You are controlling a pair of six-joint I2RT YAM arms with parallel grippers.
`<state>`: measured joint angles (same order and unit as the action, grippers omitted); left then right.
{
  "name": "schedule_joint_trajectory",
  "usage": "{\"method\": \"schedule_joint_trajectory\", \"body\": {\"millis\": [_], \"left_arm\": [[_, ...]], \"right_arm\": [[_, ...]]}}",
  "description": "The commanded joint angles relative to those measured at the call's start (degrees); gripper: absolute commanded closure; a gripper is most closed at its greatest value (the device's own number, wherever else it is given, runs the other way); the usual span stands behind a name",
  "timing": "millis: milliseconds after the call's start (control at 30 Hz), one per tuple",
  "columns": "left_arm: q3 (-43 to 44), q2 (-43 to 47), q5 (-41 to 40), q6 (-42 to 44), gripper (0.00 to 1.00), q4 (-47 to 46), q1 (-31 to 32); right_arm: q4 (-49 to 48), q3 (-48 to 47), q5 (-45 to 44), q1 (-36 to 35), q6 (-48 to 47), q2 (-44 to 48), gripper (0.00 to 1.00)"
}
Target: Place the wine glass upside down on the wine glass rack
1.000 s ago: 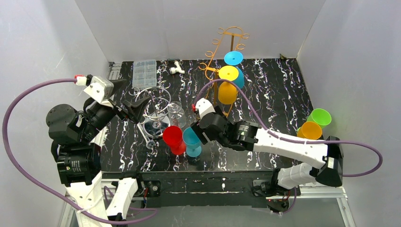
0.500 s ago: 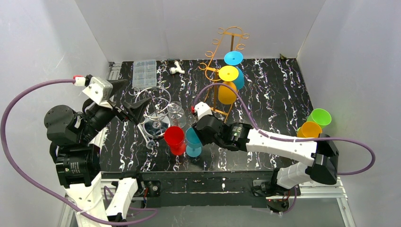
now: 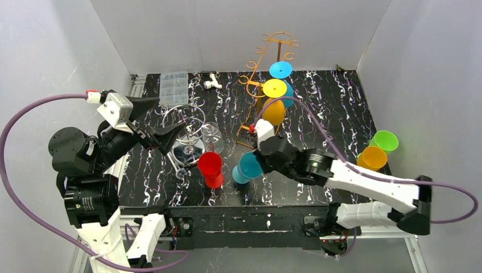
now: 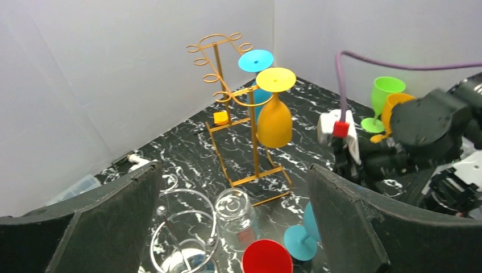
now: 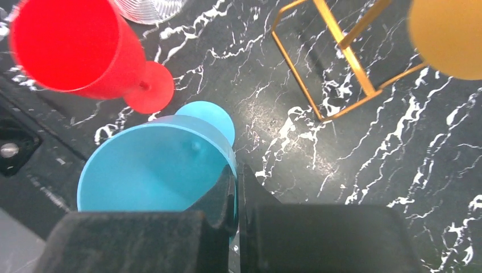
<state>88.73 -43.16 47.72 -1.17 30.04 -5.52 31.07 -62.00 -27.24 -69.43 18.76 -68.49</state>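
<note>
My right gripper [image 3: 261, 164] is shut on the rim of a blue wine glass [image 3: 248, 166], one finger inside the bowl and one outside. The glass [image 5: 153, 165] is tipped over, its foot [image 4: 300, 243] pointing toward the red glass; I cannot tell whether the foot touches the table. The gold wine glass rack [image 3: 258, 85] stands behind it, with a yellow glass [image 3: 274, 103] and another blue glass [image 3: 281, 70] hanging upside down on it. My left gripper [image 3: 165, 129] hovers open at the left, with nothing between its fingers [image 4: 113, 216].
A red glass [image 3: 210, 168] stands just left of the held glass. Behind it are an upturned clear glass [image 3: 211, 136] and a silver wire stand [image 3: 185, 122]. Green [image 3: 385, 140] and orange [image 3: 374, 156] glasses sit at the right edge. A plastic box [image 3: 174, 86] lies at the back left.
The right gripper has shut on the blue glass's rim and moved right, tipping the glass away from the red one. The left arm has shifted slightly.
</note>
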Motion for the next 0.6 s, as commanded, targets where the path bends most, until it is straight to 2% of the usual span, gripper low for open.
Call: {"method": "schedule_joint_trajectory", "body": {"millis": [0, 133, 333, 433, 500, 567], "left_arm": [[2.4, -1.2, 4.4, -4.3, 0.02, -1.0, -0.4], [3.0, -1.5, 5.6, -8.5, 0.02, -3.1, -0.3], [4.8, -1.8, 8.1, -13.3, 0.02, -7.0, -0.4], [6.4, -3.3, 8.9, -18.4, 0.03, -7.4, -0.4], [6.6, -4.2, 10.4, -22.8, 0.10, -8.2, -0.4], [6.1, -5.4, 12.1, -27.3, 0.26, -8.5, -0.3]], "right_arm": [[5.0, -6.1, 2.4, 0.2, -3.4, 9.3, 0.99], [6.9, -14.6, 8.0, 0.2, -8.6, 14.2, 0.99], [-3.4, -27.1, 11.1, 0.2, -14.7, 12.8, 0.99], [-11.4, -29.5, 11.7, 0.2, -18.4, 11.2, 0.99], [-16.4, -29.6, 11.8, 0.2, -22.0, 10.2, 0.99], [-20.6, -29.4, 12.0, 0.2, -23.7, 9.3, 0.99]]}}
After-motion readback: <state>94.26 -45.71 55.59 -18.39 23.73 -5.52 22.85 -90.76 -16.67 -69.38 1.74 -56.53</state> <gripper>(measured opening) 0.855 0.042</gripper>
